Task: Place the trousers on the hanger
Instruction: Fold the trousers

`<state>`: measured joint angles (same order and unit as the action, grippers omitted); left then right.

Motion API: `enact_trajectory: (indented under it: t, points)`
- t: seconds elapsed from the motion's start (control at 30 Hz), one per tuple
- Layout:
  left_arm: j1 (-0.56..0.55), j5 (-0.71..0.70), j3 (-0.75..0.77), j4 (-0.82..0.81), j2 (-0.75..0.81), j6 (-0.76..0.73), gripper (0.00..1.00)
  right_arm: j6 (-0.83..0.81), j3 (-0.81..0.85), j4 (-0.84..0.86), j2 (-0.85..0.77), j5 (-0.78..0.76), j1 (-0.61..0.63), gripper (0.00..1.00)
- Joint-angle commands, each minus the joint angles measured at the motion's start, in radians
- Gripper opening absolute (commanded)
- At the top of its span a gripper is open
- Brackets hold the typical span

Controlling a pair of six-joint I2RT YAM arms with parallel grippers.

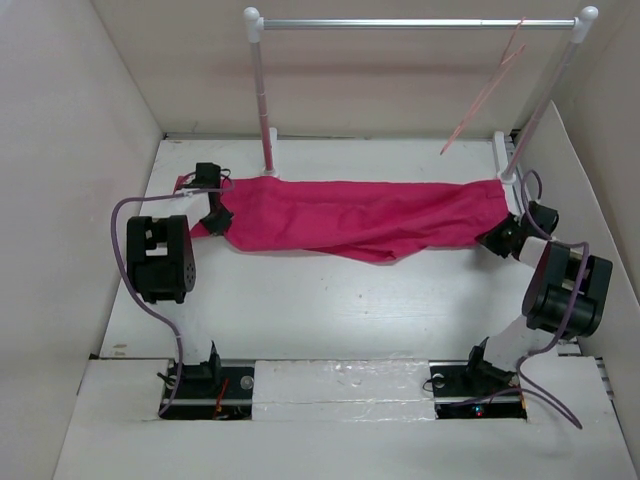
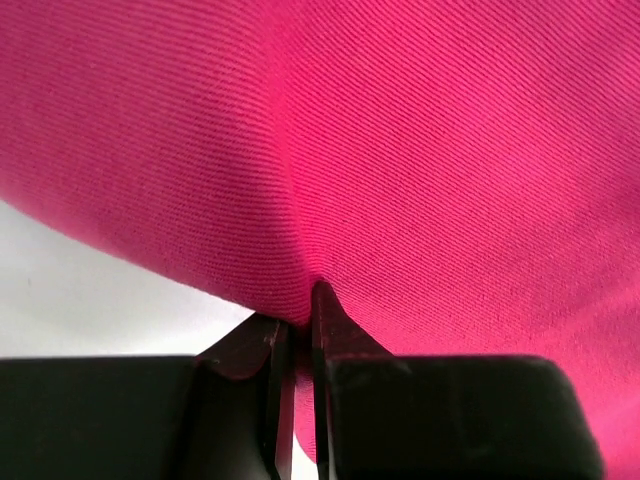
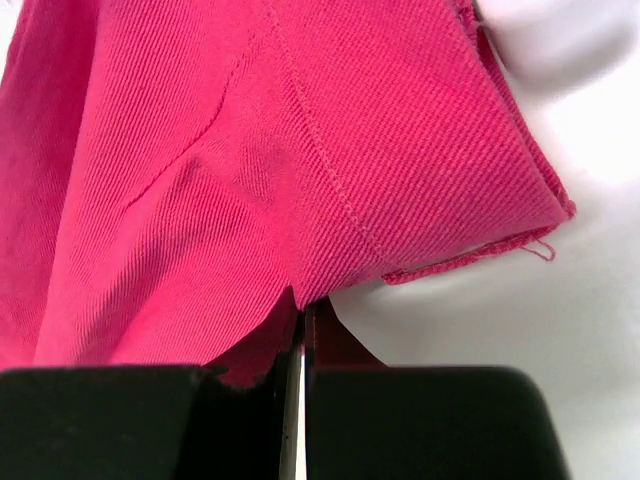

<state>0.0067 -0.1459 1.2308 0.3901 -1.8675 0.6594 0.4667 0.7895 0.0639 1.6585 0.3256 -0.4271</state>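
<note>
The magenta-pink trousers (image 1: 350,215) lie stretched left to right across the far half of the white table. My left gripper (image 1: 213,215) is at their left end, and its wrist view shows the jaws shut on a pinch of the cloth (image 2: 400,150). At the right end my right gripper (image 1: 497,236) is shut on the hemmed edge of the trousers (image 3: 250,180). The pale pink wire hanger (image 1: 487,90) hangs tilted from the right part of the silver rail, above and behind the trousers' right end.
A silver rail (image 1: 420,23) on two white posts (image 1: 262,100) spans the back of the table. The right post's foot (image 1: 512,172) stands close to my right gripper. Beige walls close in on both sides. Purple cables loop beside each arm.
</note>
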Motion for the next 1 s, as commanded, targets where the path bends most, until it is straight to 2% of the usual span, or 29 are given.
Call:
enact_trajectory:
  t: [0.0,0.07,0.27,0.33,0.43,0.47,0.5,0.53,0.57,0.63,0.67,0.73,0.8,0.9,0.93,0.97]
  points:
    - [0.028,-0.158,0.071,0.075,-0.048,-0.036,0.00,-0.074,-0.099,-0.059,-0.196,-0.072,-0.082,0.00]
    - [0.029,-0.175,0.064,0.084,-0.038,-0.043,0.00,-0.094,-0.145,-0.116,-0.238,-0.085,-0.096,0.00]
    - [0.029,-0.210,-0.074,0.076,0.126,-0.054,0.00,-0.148,-0.298,-0.274,-0.571,-0.105,-0.255,0.00]
    - [0.029,-0.178,-0.118,0.076,0.192,-0.031,0.00,-0.198,-0.291,-0.329,-0.656,-0.132,-0.312,0.00]
    - [0.029,-0.135,-0.142,0.092,0.251,-0.017,0.00,-0.241,-0.228,-0.398,-0.686,-0.149,-0.400,0.02]
    - [0.029,-0.136,-0.148,0.102,0.264,-0.015,0.00,-0.252,-0.205,-0.403,-0.674,-0.146,-0.410,0.12]
    - [0.029,-0.117,-0.158,0.096,0.283,-0.021,0.06,-0.263,-0.161,-0.391,-0.660,-0.108,-0.410,0.26]
    - [0.029,-0.106,-0.175,0.095,0.315,-0.032,0.25,-0.290,-0.136,-0.382,-0.642,-0.076,-0.410,0.52]
    - [0.029,-0.098,-0.182,0.096,0.335,-0.035,0.34,-0.307,-0.106,-0.419,-0.591,-0.047,-0.410,0.62]
    - [0.029,-0.081,-0.197,0.098,0.396,-0.046,0.51,-0.361,-0.029,-0.472,-0.562,0.010,-0.385,0.69]
    - [0.029,-0.083,-0.201,0.098,0.413,-0.049,0.54,-0.379,-0.013,-0.484,-0.562,0.016,-0.371,0.69]
    - [0.029,-0.101,-0.205,0.096,0.468,-0.056,0.62,-0.393,0.002,-0.516,-0.595,-0.014,-0.265,0.69]
    - [0.029,-0.165,-0.199,0.093,0.478,-0.061,0.62,-0.366,-0.027,-0.490,-0.669,0.039,-0.202,0.68]
    - [0.029,-0.225,-0.124,0.079,0.402,-0.078,0.62,-0.327,-0.087,-0.438,-0.724,0.114,-0.058,0.46]
    - [0.029,-0.240,-0.043,0.090,0.371,-0.066,0.60,-0.339,-0.098,-0.425,-0.758,0.131,-0.014,0.18]
    - [0.029,-0.247,-0.001,0.110,0.341,-0.058,0.58,-0.352,-0.120,-0.420,-0.772,0.144,0.075,0.04]
